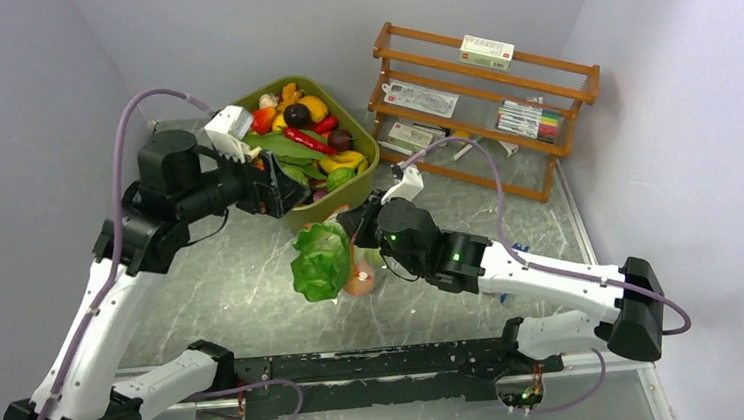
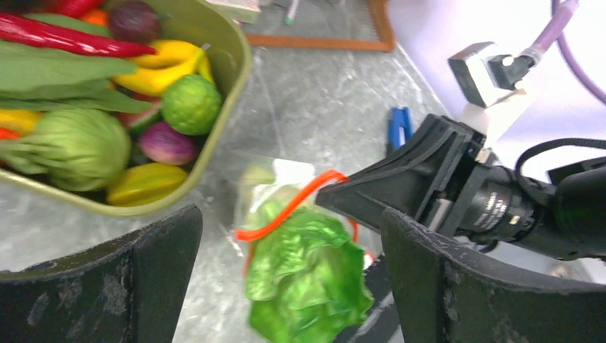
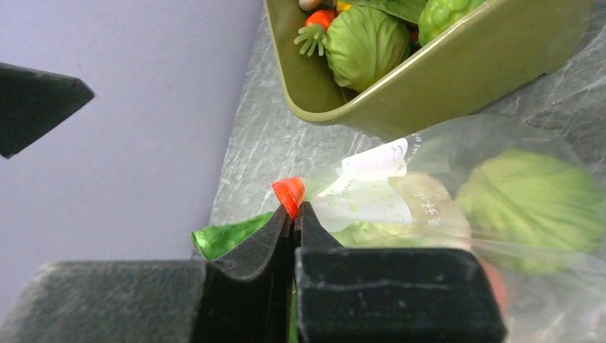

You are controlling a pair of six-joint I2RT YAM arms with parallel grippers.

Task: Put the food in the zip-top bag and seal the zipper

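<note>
Bag [image 1: 359, 281]: hung from right claw just beside tub [image 1: 320, 212], lettuce [image 1: 320, 264] jutting from mouth. Right claw [image 3: 295, 214]: pinched tight on zipper [image 3: 289, 191]. Left claw [image 1: 274, 190]: gaped empty above. Risk: would likely fail to seal, lettuce fouling zipper; could also slip free if tugged.

Between the wide-apart jaws of the left gripper [image 2: 291, 214], the lettuce [image 2: 304, 286] and the right gripper [image 2: 325, 200] block the way. The green tub [image 2: 232, 71] stands just outside one jaw.
</note>
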